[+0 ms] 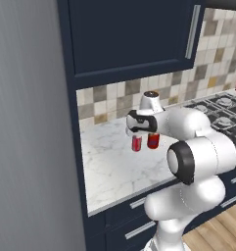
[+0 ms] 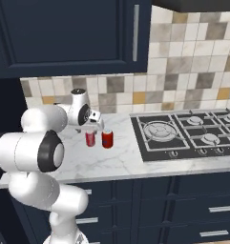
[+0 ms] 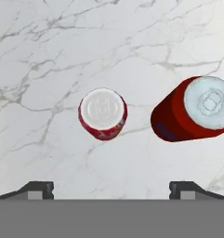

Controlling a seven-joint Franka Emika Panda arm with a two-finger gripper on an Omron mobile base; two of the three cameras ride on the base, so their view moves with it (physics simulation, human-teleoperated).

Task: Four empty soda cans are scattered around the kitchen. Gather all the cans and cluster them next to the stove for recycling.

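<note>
Two red soda cans stand upright on the white marble counter (image 2: pixel 121 164), just beside each other with a narrow gap between them, to the left of the stove (image 2: pixel 183 136) in the right base view. The first can (image 2: pixel 90 138), the one farther from the stove, carries a paler pattern on its side, while the second can (image 2: pixel 107 138) is a plain deeper red and sits between the first can and the cooktop's edge, near the stove but apart from it. In the left base view the same pair appears as the patterned can (image 1: pixel 136 143) on the left and the plain can (image 1: pixel 153 140) on the right, partly tucked behind the arm's white wrist. Seen from above in the hand view, the patterned can (image 3: pixel 103 114) shows its silvery round top almost straight on, and the plain can (image 3: pixel 192 109) lies off to the right of it, its top with the pull tab facing the camera. The gripper (image 3: pixel 111 189) hangs directly above the patterned can with its two dark fingertips (image 3: pixel 36 189) spread wide apart, holding nothing and not touching either can. Behind the counter runs a multicoloured tile wall (image 2: pixel 193 81), and navy cabinets (image 2: pixel 64 38) hang above it, with navy drawers (image 2: pixel 183 205) below the marble.
</note>
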